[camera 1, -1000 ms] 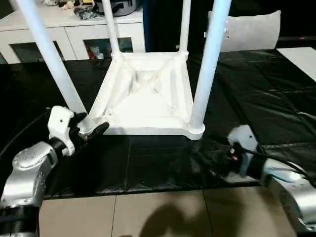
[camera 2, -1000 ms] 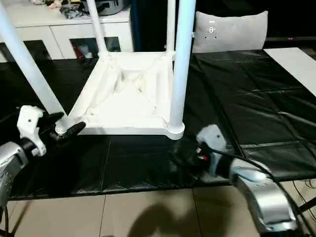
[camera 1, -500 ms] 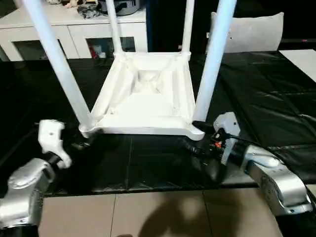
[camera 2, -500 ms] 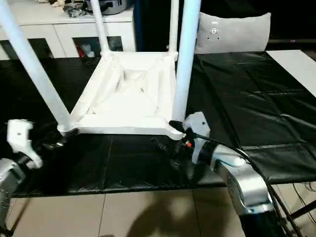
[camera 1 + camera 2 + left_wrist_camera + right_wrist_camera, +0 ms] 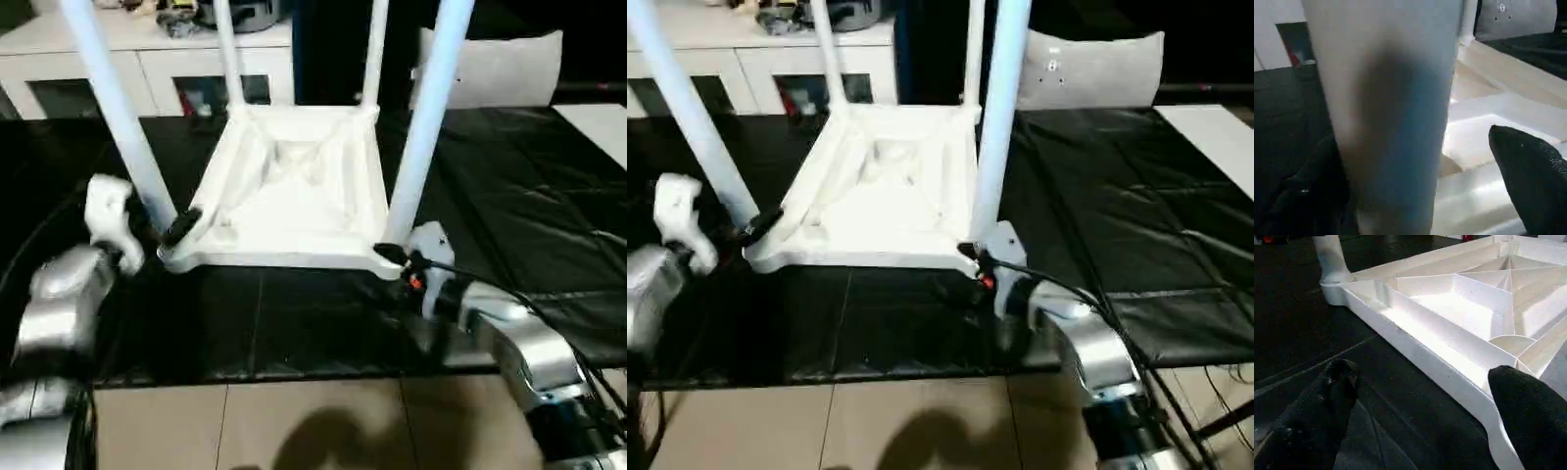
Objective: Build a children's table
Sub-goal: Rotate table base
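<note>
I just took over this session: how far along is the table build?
Done: the children's table lies upside down on the black mat with all four legs standing in their corner sockets. In hand: nothing is gripped; the left tool is open around the near-left leg, the right tool open at the near-right corner. Left, probably: flipping it upright.

Left gripper (image 5: 162,230) fingers spread, straddling the children's table (image 5: 294,186) near-left leg; right gripper (image 5: 384,271) spread at its near-right corner.
</note>
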